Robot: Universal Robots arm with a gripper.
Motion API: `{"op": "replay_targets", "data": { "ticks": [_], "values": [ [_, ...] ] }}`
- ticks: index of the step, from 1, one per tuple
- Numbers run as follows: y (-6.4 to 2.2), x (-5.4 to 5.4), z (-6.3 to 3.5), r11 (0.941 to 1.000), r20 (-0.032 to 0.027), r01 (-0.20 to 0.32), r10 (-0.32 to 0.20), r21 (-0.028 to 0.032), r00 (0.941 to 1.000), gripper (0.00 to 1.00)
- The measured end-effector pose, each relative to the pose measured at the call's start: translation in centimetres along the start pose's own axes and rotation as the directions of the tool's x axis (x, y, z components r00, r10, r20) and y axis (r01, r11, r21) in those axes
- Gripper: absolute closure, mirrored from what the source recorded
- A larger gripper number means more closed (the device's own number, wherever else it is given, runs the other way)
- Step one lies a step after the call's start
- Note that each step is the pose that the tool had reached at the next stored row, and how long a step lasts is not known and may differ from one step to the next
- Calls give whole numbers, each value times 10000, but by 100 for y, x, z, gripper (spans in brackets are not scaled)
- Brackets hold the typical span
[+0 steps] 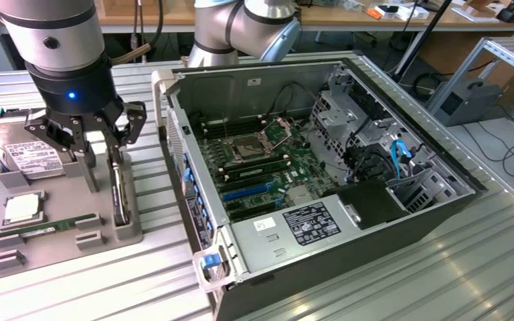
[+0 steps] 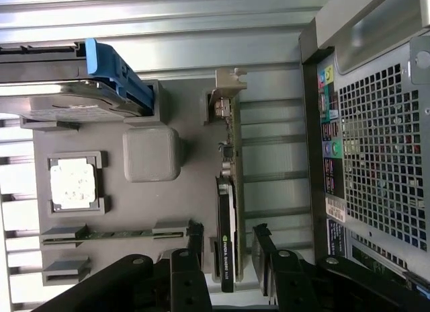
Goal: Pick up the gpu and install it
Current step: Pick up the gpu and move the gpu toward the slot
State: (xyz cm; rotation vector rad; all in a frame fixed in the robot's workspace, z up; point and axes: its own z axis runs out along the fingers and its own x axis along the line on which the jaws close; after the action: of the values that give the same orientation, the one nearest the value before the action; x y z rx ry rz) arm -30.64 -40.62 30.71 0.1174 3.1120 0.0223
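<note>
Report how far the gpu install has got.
Done: nothing yet; the gpu stands on edge in the gray holder. In hand: the open gripper sits over it, a finger on either side, not closed. Left: the pick-up, and seating it in the open computer case.

Ribbed metal table [image 1: 471, 267], wooden workbench [image 1: 337, 15] behind

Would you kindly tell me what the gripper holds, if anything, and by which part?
Nothing is held: the open gripper straddles the gpu, which stands on edge in the gray holder, with a gap at each finger.
</note>
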Motion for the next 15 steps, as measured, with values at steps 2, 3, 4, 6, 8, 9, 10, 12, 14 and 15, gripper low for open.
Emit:
{"op": "replay_targets", "data": {
  "ticks": [2, 3, 4, 6, 8, 9, 10, 12, 14, 15],
  "values": [
    [0, -1, 7, 10000, -1, 0, 0, 0, 10000, 58],
    [0, -1, 10, 10000, -1, 0, 0, 1, 10000, 58],
    [0, -1, 14, 10000, -1, 0, 0, 1, 10000, 58],
    [0, -1, 20, 10000, -1, 0, 0, 1, 10000, 58],
    [0, 0, 29, 10000, -1, 0, 0, 1, 10000, 58],
    [-1, 0, 34, 10000, -1, 0, 0, 1, 10000, 58],
    [-1, 0, 42, 10000, 0, 0, 0, 0, 10000, 58],
    [-1, 0, 48, 10000, -1, 0, 0, 2, 10000, 58],
    [-1, 0, 54, 10000, -1, 0, 0, 1, 10000, 58],
    [-1, 1, 57, 10000, -1, 0, 0, 2, 10000, 58]
  ]
}}
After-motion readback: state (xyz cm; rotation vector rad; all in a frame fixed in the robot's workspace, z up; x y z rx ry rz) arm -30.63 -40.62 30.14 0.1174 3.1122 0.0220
